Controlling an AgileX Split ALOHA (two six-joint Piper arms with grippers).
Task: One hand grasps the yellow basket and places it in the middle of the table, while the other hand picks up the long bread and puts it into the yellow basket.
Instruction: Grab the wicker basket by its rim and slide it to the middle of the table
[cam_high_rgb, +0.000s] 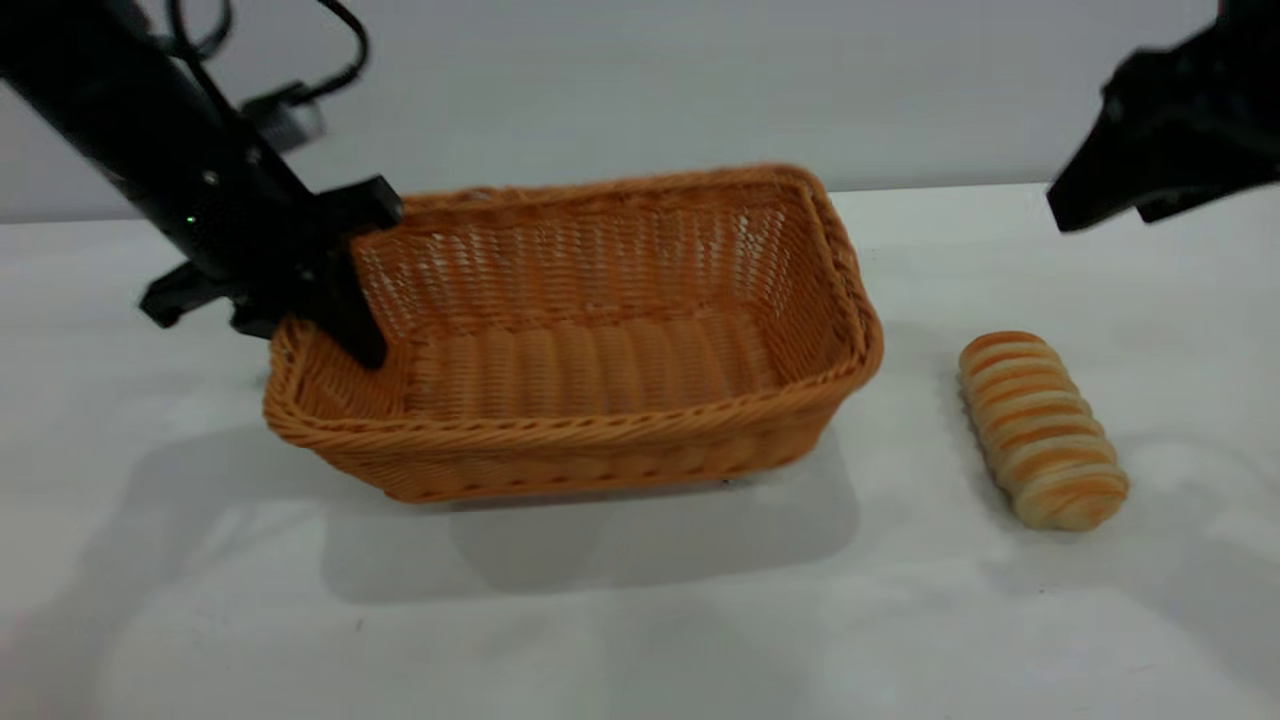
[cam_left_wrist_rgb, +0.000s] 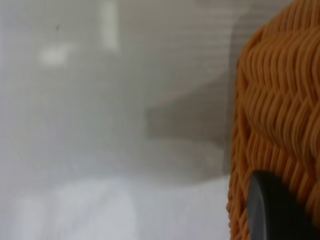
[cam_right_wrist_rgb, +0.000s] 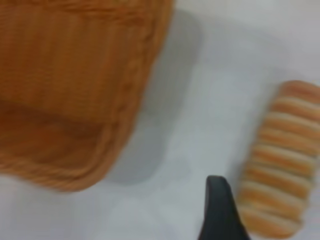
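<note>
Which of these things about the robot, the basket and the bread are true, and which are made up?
1. The left gripper is clamped on the left end wall of the yellow basket. True; one finger is inside, the other outside.
2. The long bread is lying inside the basket. False; it lies on the table, to the right of the basket and apart from it.
3. The basket sits flat. False; its left end is tipped up off the table.
4. The right gripper holds the bread. False; it hangs above the table, touching nothing.
5. The basket is empty apart from the gripper finger. True.
</note>
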